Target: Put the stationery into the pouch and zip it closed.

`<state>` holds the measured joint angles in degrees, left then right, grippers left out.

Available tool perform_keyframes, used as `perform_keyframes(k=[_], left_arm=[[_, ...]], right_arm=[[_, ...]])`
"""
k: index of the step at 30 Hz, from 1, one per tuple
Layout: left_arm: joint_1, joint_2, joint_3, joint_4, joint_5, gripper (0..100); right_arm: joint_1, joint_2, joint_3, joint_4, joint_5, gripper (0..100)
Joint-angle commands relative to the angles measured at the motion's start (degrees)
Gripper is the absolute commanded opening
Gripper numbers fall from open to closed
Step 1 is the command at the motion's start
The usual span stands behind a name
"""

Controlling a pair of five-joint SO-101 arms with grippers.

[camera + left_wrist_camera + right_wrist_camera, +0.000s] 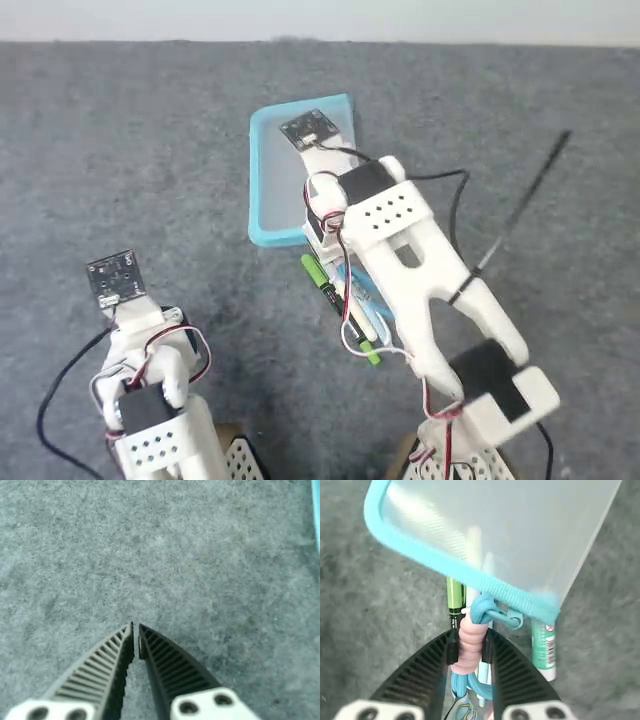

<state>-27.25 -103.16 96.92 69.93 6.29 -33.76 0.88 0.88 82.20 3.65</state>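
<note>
On my feed I see the left arm (pixel 160 442) and right arm (pixel 432 292) as white plastic shells with black servo blocks, hole-dotted plates and looping red, white and black wires. The left gripper (pixel 135 626) and right gripper (pixel 468 632) have black ribbed fingers on white, two-holed mounts.

- Pouch (pixel 275 180): translucent, held up off the table, with a bright blue zip along its edge.
- Zip pull (pixel 492 614): blue loop with a pink ribbed sleeve (pixel 468 652), pinched in the right claw (pixel 469 640).
- Stationery: green pen (pixel 322 277), pale pens (pixel 360 295) and a green-labelled glue stick (pixel 543 650). They lie bunched side by side at the pouch's near edge, their tips showing through its wall.
</note>
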Motion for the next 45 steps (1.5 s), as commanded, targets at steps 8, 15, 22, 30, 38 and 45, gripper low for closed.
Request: perform_keyframes(k=[8, 15, 22, 30, 38, 45], left_arm=[[-0.4, -1.0, -0.3, 0.4, -0.1, 1], [-0.4, -1.0, -0.3, 0.4, -0.1, 1], [-0.4, -1.0, -0.3, 0.4, -0.1, 1], [-0.4, -1.0, -0.3, 0.4, -0.1, 1], [-0.4, -1.0, -0.3, 0.4, -0.1, 1], [-0.4, -1.0, -0.3, 0.4, -0.1, 1]], right_arm=[[-8.1, -4.8, -27.0, 1.2, 1.8, 0.6], [15.0, 8.5, -43.5, 5.6, -23.6, 0.6], [32.9, 13.0, -44.0, 14.5, -32.8, 0.6], [37.6, 12.3, -38.7, 20.6, -23.9, 0.6], [25.6, 7.9, -31.0, 20.4, -2.1, 0.6], [18.9, -4.5, -25.8, 18.9, 4.3, 0.6]])
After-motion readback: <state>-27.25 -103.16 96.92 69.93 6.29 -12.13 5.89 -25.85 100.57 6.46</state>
